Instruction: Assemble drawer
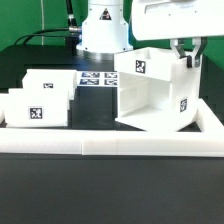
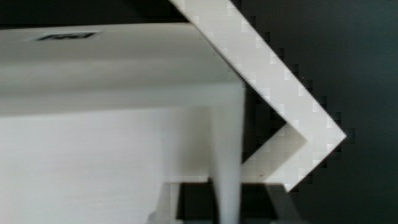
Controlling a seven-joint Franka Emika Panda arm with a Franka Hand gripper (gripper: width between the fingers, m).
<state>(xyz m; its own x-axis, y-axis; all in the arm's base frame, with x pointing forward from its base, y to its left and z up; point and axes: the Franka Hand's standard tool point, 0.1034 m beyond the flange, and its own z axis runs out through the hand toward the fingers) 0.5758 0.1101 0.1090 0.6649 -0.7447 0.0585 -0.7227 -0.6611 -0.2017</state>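
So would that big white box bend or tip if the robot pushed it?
Probably no bending: the housing looks like hard plastic with straight flat walls. It is hollow and open-fronted, so likely light for its size. The gripper straddles its top edge; a push that high might tip it.

Exterior frontal, wide; wrist close; both show housing.

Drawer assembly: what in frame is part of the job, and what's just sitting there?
Job: housing, gripped by the hand; far tray; near tray.
Just lying about: marker board; border rail.
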